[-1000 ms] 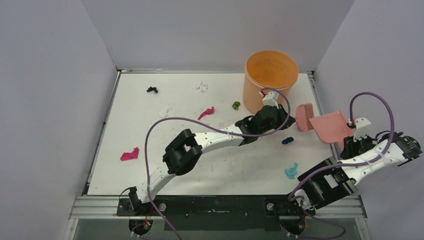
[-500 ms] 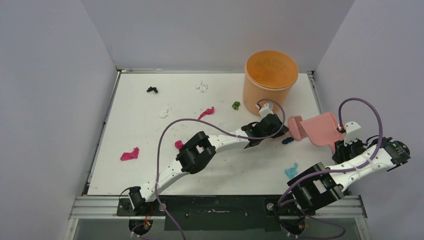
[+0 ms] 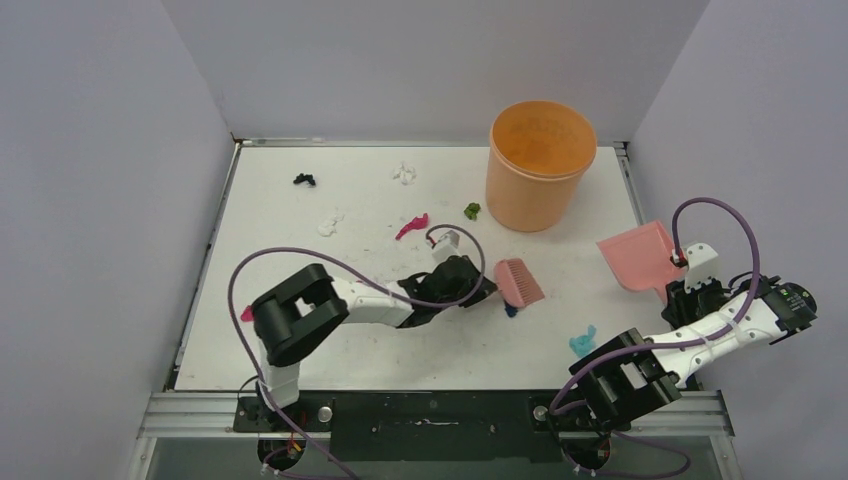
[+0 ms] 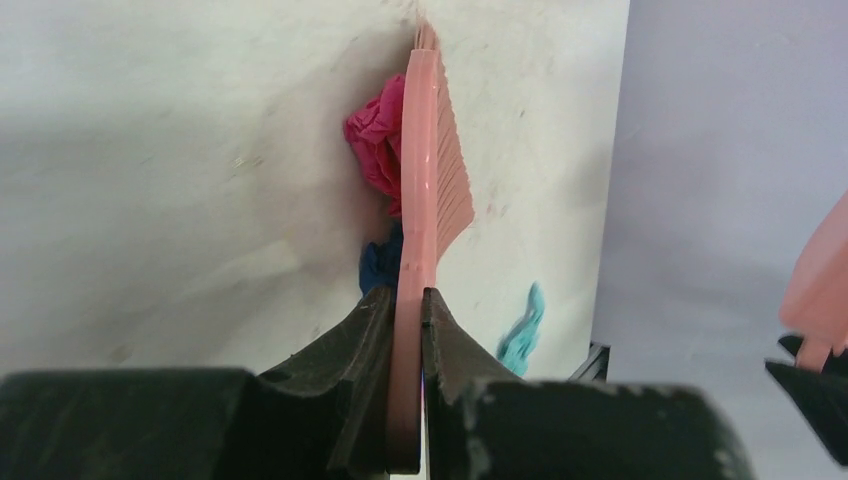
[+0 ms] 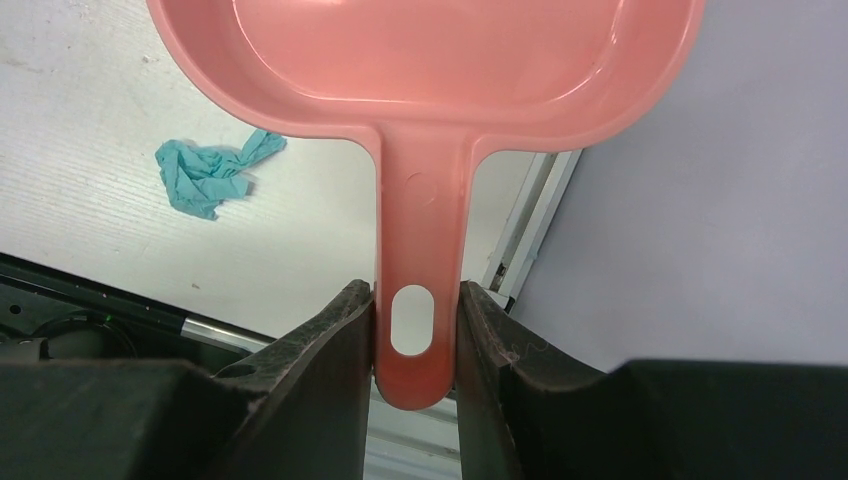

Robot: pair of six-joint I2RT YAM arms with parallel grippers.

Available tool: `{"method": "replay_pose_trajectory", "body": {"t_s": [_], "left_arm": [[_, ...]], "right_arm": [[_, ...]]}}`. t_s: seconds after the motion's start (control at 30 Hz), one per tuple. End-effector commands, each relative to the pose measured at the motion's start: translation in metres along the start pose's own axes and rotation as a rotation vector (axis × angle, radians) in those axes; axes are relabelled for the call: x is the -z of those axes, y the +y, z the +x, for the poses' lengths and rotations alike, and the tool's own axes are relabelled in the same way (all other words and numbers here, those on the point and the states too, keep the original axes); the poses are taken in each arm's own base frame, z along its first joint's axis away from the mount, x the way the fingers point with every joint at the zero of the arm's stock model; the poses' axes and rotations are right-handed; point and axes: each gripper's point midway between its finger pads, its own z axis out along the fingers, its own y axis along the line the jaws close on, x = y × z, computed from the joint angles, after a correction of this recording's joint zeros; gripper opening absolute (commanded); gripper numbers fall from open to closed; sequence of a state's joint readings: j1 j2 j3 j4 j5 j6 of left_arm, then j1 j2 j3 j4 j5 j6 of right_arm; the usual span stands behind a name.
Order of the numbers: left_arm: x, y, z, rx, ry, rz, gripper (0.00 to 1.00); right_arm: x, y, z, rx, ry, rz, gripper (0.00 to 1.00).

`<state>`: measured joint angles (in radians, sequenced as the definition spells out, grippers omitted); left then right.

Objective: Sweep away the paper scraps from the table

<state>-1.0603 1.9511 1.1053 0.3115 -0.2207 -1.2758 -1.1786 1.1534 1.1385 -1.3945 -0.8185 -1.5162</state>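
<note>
While the brush (image 3: 520, 283) points right, 2 paper scraps (image 4: 376, 146) touch it.

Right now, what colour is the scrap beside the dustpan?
The scrap is light blue; right wrist view.

Soft, even light fills the overhead view, leaving only faint shadows on the flat white scuffed table (image 3: 260, 220). The left wrist view is dimmer, its near foreground blurred. The glossy pink plastic dustpan (image 5: 430, 60) shows mild sheen.
</note>
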Motion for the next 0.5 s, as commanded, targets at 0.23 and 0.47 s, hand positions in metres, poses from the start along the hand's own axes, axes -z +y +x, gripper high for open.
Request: {"method": "replay_pose_trajectory", "body": {"t_s": [0.23,0.47], "left_arm": [[0.105,-0.103,0.0,-0.186,-0.012,0.422,0.0],[0.084,-0.149,0.075,-0.158,0.153,0.5,0.0]], "right_arm": [[0.011,-0.002,-0.018,0.026,-0.045,0.069,0.05],[0.005,0.0,-0.015,-0.104,-0.071,0.046,0.05]]}}
